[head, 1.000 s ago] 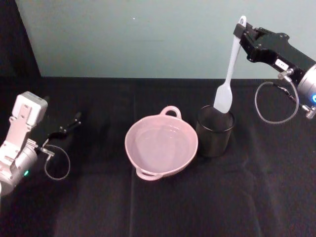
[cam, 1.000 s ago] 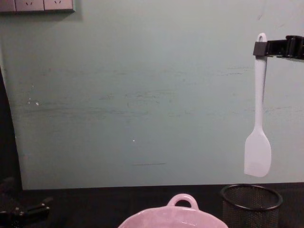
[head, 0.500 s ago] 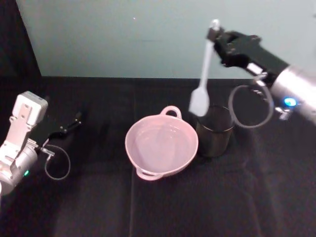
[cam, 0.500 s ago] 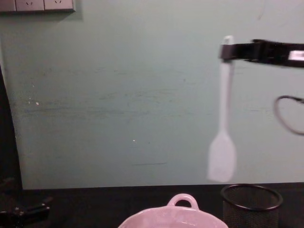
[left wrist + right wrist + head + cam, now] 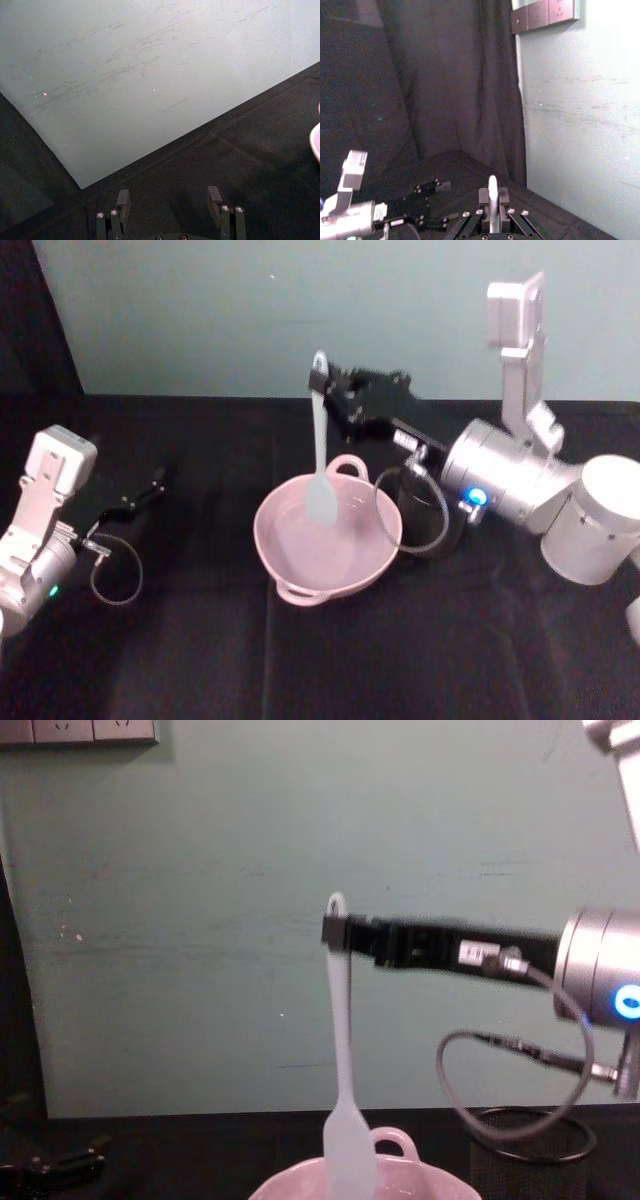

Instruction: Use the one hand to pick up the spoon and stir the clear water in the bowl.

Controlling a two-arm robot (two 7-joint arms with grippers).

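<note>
As right hand grips it | spoon white, upright | perhaps in bowl

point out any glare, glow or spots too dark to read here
Head view: the blue ring on the right arm glows bright, the bowl shows only soft sheen, and the left gripper nearly vanishes against the black cloth. Chest view: the spoon in the right gripper reads pale against the lit wall.
</note>
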